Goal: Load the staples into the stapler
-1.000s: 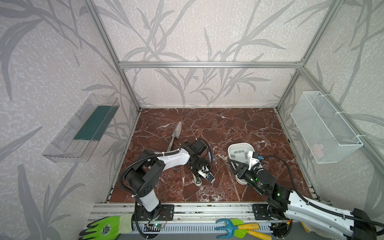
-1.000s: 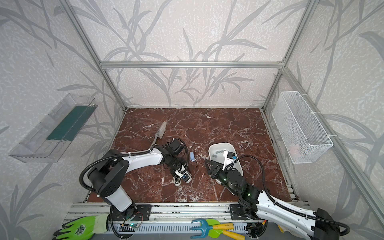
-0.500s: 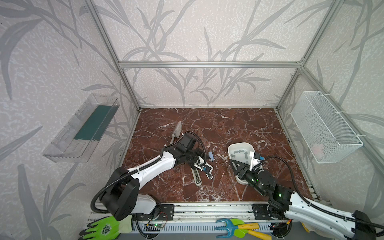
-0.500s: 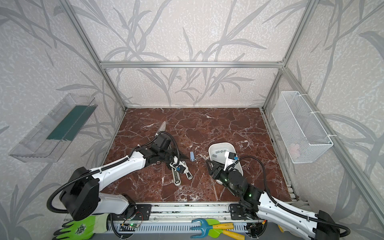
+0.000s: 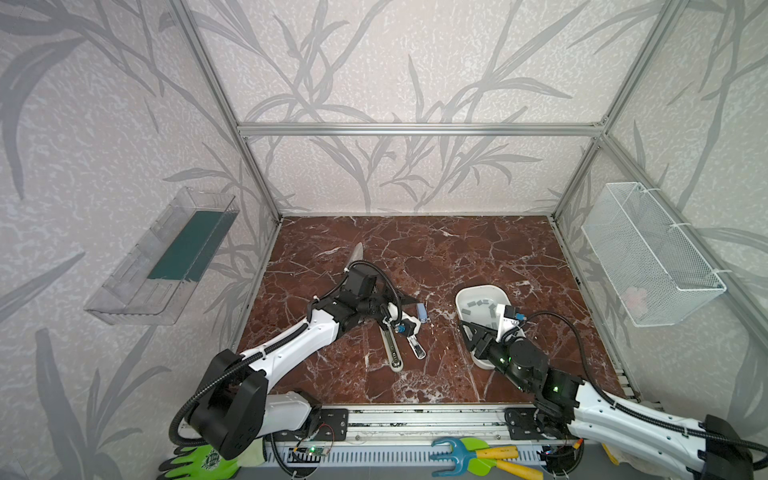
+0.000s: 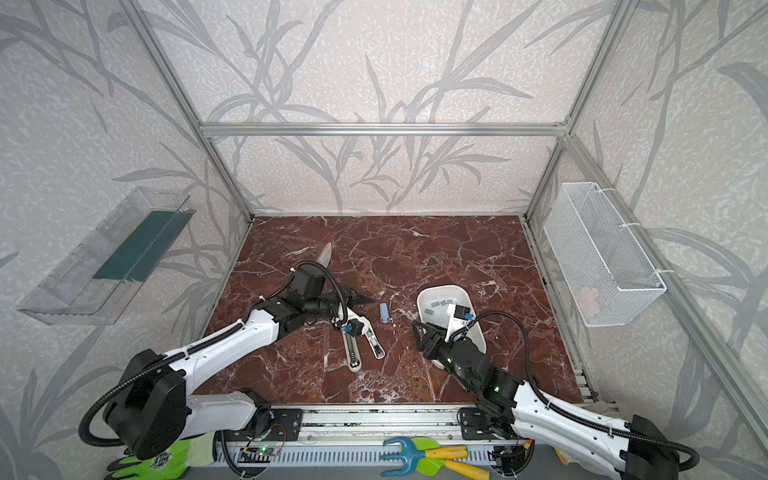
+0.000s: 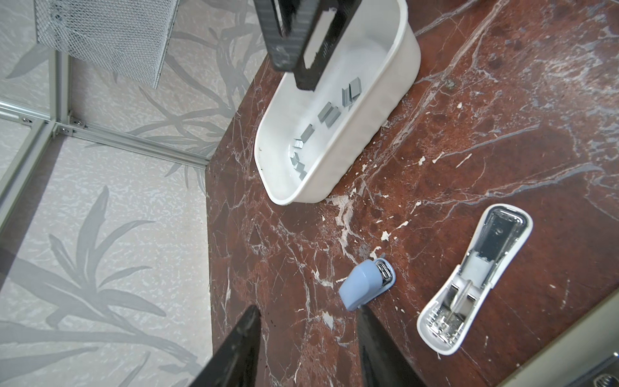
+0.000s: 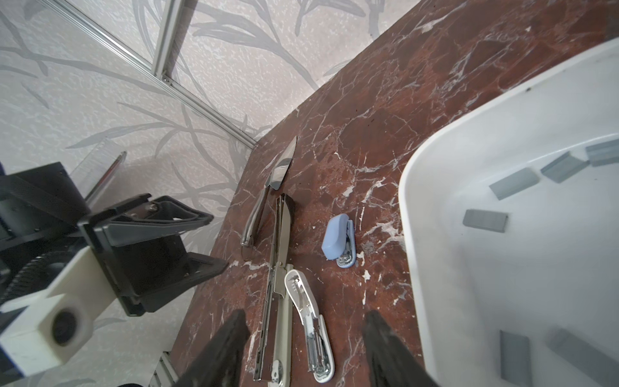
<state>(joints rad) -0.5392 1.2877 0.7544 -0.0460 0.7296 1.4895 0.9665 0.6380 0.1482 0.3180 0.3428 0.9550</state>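
Grey staples (image 5: 478, 304) (image 7: 330, 114) (image 8: 485, 221) lie loose in a white tub (image 5: 478, 286) (image 6: 440, 287). A small white stapler (image 5: 415, 347) (image 7: 475, 278) (image 8: 310, 321) lies folded open on the marble beside a long beige stapler (image 5: 392, 349) (image 8: 281, 268), which is also open. A small blue stapler (image 5: 422, 312) (image 7: 365, 284) lies closed just past my left gripper (image 5: 409, 298) (image 7: 308, 321), which is open and empty. My right gripper (image 5: 471, 336) (image 8: 304, 321) hangs open and empty at the tub's near left wall, pointing toward the staplers.
A steel knife (image 5: 356, 253) (image 8: 271, 187) lies behind the left arm. A wire basket (image 5: 648, 257) hangs on the right wall and a clear tray (image 5: 166, 257) on the left wall. A green glove (image 5: 199, 461) and a blue-and-yellow tool (image 5: 478, 455) lie beyond the front rail.
My left arm has unfolded and drawn its gripper back from above the two open staplers to beside the blue one, its jaws slightly wider. The right arm has barely moved.
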